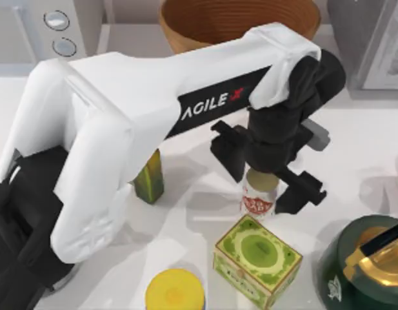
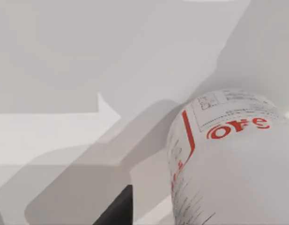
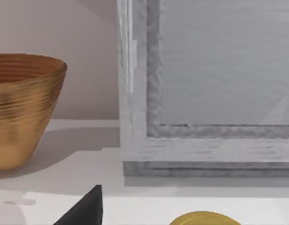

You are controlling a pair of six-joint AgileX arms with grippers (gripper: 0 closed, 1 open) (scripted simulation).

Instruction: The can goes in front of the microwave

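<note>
Left tool [image 1: 266, 175]: directly above the can, fingers spread, one on each side of the can's top; no finger seen pressing the can
Can [image 1: 258, 196]: upright on the tabletop [image 1: 353, 135], right of centre; just behind the green box [image 1: 257, 261]; white label with red print close up in the left wrist view [image 2: 228, 159]
Microwave [image 1: 47, 29]: far-left corner, two dials facing the tabletop; well apart from the can
Nearby: wooden bowl [image 1: 237, 22] at the far edge; green bottle [image 1: 149, 179] left of the can; yellow-topped container [image 1: 175, 292] at the near edge
Right tool: fingers' state cannot be told
</note>
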